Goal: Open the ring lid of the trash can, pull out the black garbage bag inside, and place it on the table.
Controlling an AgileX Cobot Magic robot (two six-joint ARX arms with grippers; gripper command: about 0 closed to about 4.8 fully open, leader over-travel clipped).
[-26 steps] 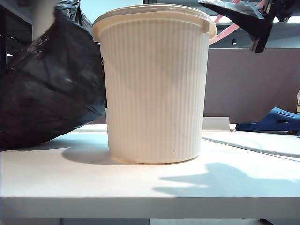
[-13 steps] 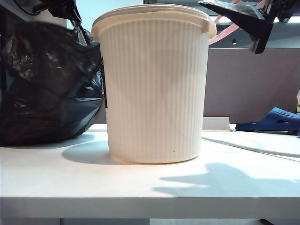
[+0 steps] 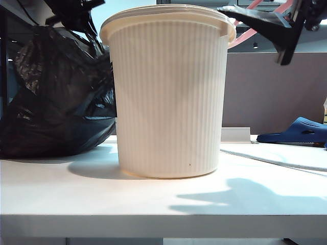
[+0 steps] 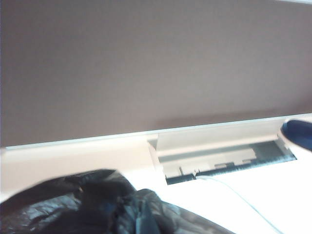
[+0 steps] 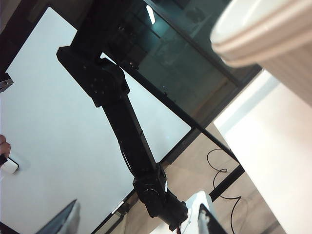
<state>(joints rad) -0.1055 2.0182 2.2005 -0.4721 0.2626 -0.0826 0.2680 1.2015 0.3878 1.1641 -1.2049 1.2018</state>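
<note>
The left gripper (image 3: pixel 76 15), clenched on the black garbage bag (image 3: pixel 56 102), hangs beside the trash can (image 3: pixel 168 92); the bag's base rests on the counter (image 3: pixel 153 204). The right gripper (image 3: pixel 276 25), spread, hangs empty beyond the trash can's rim. Releasing now, the slumping bag may roll off the counter's edge

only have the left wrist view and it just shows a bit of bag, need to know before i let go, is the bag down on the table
Observer: yes, the bag's bottom sits on the table, left of the can in the exterior view.
Operator: is it hanging from anything
Observer: its neck runs up into the left gripper, which is shut on it above the bag.
Operator: where's the right one
Observer: the right gripper is up by the can's rim on the right, fingers open.
</note>
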